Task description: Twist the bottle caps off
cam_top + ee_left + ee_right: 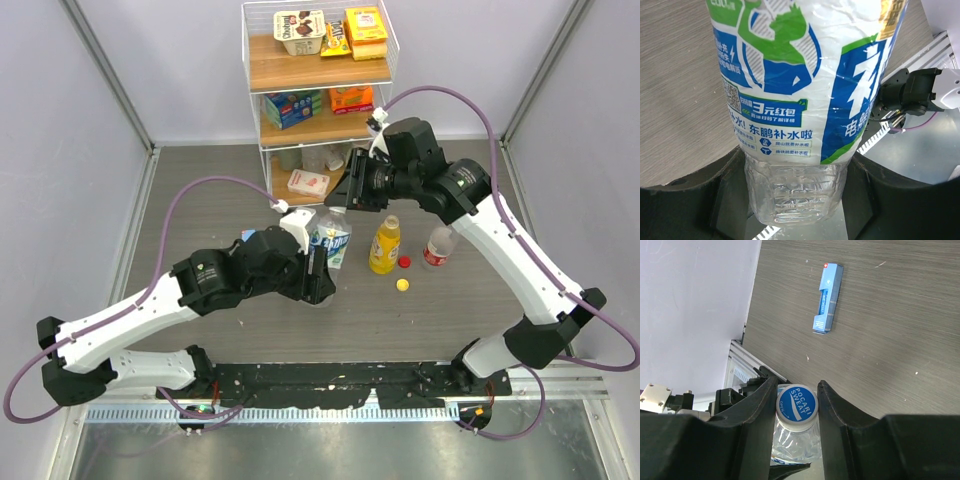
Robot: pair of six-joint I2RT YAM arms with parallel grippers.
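Left gripper [795,200] clamps the lower body of the blue-labelled water bottle [790,75], held upright near the middle of the table [200,330]. Right gripper [797,386] is closed from above on its blue cap [797,402]. Judged step: loosening the last cap, since a red cap [404,262] and a yellow cap [402,284] lie loose beside the juice bottle [384,243] and red-labelled bottle [438,247]. The next move calls for a wrist twist against a firm hold below. Bottle: clear, thin-walled, glossy wrap label.
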